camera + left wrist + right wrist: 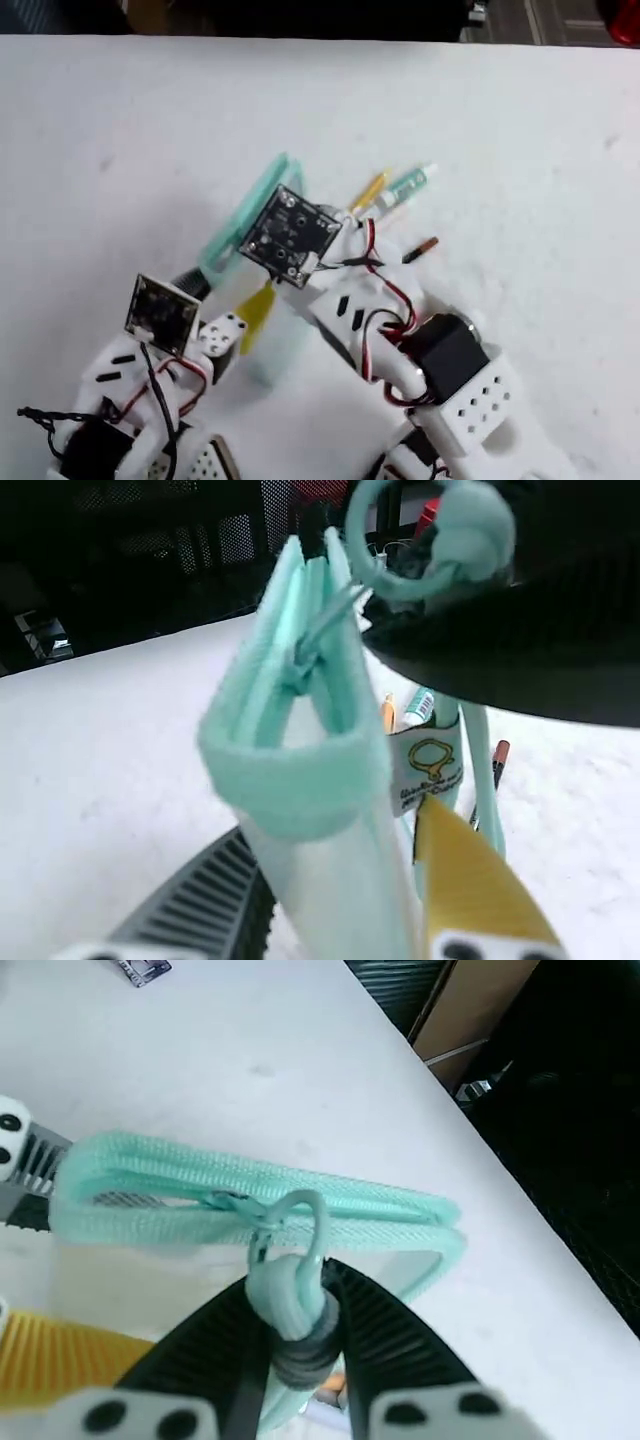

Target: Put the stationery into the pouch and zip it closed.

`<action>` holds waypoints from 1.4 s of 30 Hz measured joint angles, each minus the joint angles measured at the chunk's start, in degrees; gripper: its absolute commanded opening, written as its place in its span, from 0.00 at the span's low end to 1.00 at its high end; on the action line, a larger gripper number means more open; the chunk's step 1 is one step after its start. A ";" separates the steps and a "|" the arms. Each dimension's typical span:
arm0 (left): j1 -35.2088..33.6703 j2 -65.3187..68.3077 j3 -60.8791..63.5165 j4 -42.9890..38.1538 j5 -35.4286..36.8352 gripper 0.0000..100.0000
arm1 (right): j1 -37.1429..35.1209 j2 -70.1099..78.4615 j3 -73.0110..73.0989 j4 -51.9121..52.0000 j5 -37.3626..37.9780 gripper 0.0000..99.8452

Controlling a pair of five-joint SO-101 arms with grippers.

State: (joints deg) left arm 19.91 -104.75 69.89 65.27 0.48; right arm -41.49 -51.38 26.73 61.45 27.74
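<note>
The mint-green pouch (300, 770) stands on edge, pinched between the grey and yellow fingers of my left gripper (335, 875), which is shut on its end. Its zipper slider (301, 666) sits on the top edge. A ring and mint pull tab (289, 1292) hang from the slider, and my right gripper (295, 1335) is shut on that tab. Just beyond the pouch, a yellow pen (369, 190), a teal marker (406, 185) and a brown-tipped pen (420, 249) lie on the white table. In the high view the pouch (248, 208) shows beside the right arm's camera.
The white table (120, 130) stretches wide to the left and far side. Its far edge meets a dark background. Both arms crowd the near middle, with the right arm's body (450, 370) at the near right.
</note>
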 measured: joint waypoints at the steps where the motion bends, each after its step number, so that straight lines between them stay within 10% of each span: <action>1: 0.00 0.00 0.00 0.00 0.00 0.22 | -0.09 0.00 -0.44 0.53 0.00 0.02; 42: 0.44 0.44 0.00 0.00 -0.18 0.03 | 15.47 3.34 -3.08 -3.78 3.69 0.02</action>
State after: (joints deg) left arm 20.35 -104.31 69.89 65.27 0.31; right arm -26.02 -48.04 23.65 57.67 31.43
